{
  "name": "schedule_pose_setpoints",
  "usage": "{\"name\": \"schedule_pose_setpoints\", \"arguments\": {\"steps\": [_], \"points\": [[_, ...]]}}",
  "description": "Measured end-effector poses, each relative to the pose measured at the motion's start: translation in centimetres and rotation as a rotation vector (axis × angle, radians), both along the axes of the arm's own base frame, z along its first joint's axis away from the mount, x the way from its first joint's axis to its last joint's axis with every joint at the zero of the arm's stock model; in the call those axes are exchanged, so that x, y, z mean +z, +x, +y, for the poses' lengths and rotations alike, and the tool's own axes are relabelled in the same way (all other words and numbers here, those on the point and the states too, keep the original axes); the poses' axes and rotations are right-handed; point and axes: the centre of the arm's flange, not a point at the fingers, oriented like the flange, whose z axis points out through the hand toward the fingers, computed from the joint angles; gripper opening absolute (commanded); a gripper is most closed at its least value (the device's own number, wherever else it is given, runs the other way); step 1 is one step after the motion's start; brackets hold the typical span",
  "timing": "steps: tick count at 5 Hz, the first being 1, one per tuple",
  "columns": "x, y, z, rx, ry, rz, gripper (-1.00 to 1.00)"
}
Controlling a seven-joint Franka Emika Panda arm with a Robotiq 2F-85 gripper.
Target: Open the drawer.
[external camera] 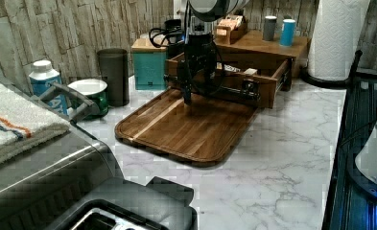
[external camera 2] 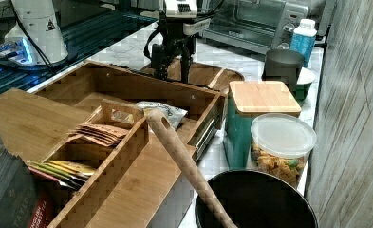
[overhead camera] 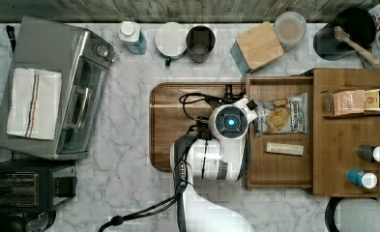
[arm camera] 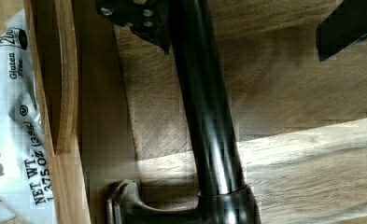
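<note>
The wooden drawer (overhead camera: pixel 280 169) stands pulled out of its small cabinet (overhead camera: pixel 352 130), toward the top view's left, over the edge of a cutting board. Inside lie a chips bag (overhead camera: pixel 280 114) and a pale bar (overhead camera: pixel 285 149). A long black bar handle (arm camera: pixel 209 130) runs across the drawer front (external camera: pixel 268 89). My gripper (arm camera: pixel 242 42) hangs straight down at that handle and is open. One finger (arm camera: pixel 139 18) sits against the bar and the other finger (arm camera: pixel 349 28) stands well off it. From the side, the gripper (external camera: pixel 195 93) (external camera 2: pixel 172 73) is just above the board.
The round-cornered cutting board (overhead camera: pixel 175 125) lies under the gripper. A toaster oven (overhead camera: pixel 57 92) is at the top view's left. A teal canister with bamboo lid (overhead camera: pixel 257 46), cups and a bottle line the back wall. A paper towel roll (external camera: pixel 337 33) stands beside the cabinet.
</note>
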Motion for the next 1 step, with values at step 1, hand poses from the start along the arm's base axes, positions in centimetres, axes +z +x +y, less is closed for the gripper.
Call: {"name": "schedule_pose_setpoints", "arguments": {"steps": [1], "points": [[0.02,-0.01,-0.09,-0.002,0.0,0.0,1.0]]}}
